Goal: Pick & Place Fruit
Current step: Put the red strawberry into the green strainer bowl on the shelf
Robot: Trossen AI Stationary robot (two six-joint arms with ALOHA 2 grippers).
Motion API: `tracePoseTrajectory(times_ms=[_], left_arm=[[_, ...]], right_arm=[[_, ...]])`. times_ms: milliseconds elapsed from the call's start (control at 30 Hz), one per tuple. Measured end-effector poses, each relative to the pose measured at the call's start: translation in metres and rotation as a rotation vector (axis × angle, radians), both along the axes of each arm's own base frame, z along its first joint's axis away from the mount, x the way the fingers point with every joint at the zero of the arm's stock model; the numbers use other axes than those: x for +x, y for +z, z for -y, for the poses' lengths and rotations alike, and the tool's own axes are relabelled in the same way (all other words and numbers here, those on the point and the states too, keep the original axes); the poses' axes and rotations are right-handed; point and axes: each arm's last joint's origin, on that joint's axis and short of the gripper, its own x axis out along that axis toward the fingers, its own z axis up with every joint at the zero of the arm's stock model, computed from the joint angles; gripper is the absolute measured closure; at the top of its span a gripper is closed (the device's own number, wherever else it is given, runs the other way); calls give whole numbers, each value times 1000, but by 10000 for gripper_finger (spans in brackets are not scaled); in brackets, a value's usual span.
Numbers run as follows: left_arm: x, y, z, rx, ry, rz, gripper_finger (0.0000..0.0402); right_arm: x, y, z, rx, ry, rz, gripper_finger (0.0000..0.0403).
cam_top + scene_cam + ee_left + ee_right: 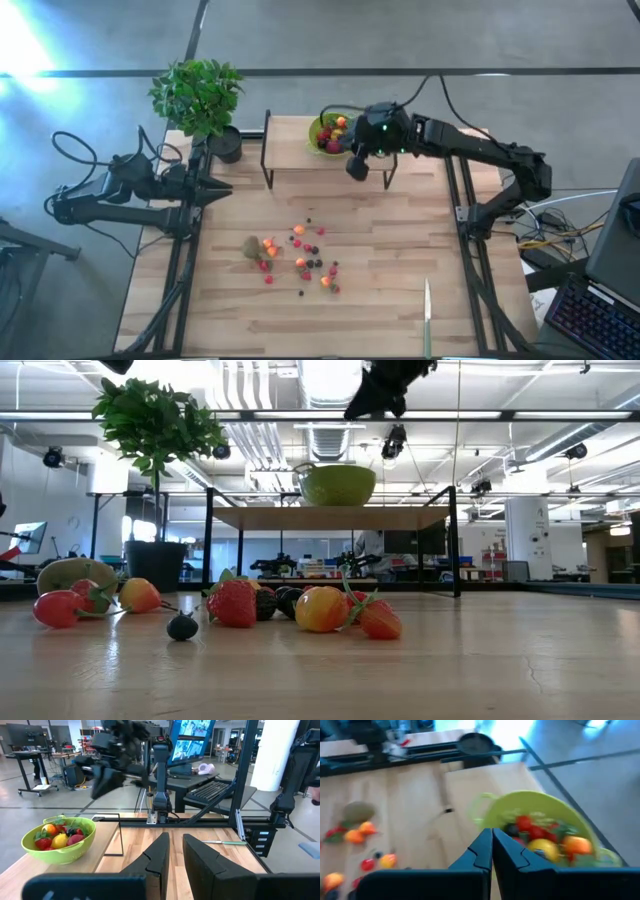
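Several small toy fruits [300, 255], red, orange, yellow and dark, lie scattered on the wooden table. The brown kiwi [252, 247] lies at their left edge. In the low view the fruits [320, 608] lie close to the camera, with the kiwi [75, 572] at their left. More fruit fills the lime-green bowl [322, 128] on a raised shelf. My right gripper [357, 166] hangs shut and empty just beside the bowl [545, 815]; its fingers [492, 842] are closed together. My left gripper [176, 847] waits at the table's left edge [222, 188], its fingers a narrow gap apart.
The bowl stands on a wooden shelf with black legs [266, 150] at the table's far side. A potted plant [200, 95] stands at the far left corner. A green-handled knife [427, 305] lies near the table's near right edge. Bare wood shows between shelf and fruits.
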Motion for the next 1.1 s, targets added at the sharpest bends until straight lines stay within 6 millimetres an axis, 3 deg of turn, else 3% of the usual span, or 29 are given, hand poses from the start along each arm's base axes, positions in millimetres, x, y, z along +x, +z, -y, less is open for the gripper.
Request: tracePoseTrajectory(times_ms=[200, 433, 633, 1100], left_arm=[[0, 0, 0, 0, 0, 0, 339], [0, 0, 0, 0, 1, 0, 339], [0, 0, 0, 0, 1, 0, 339], [0, 0, 0, 0, 1, 0, 339]], right_arm=[[-8, -11, 30, 76, -21, 45, 394], [7, -41, 55, 103, -27, 3, 394], [16, -49, 75, 108, -59, -14, 394], [15, -60, 87, 163, -59, -42, 394]])
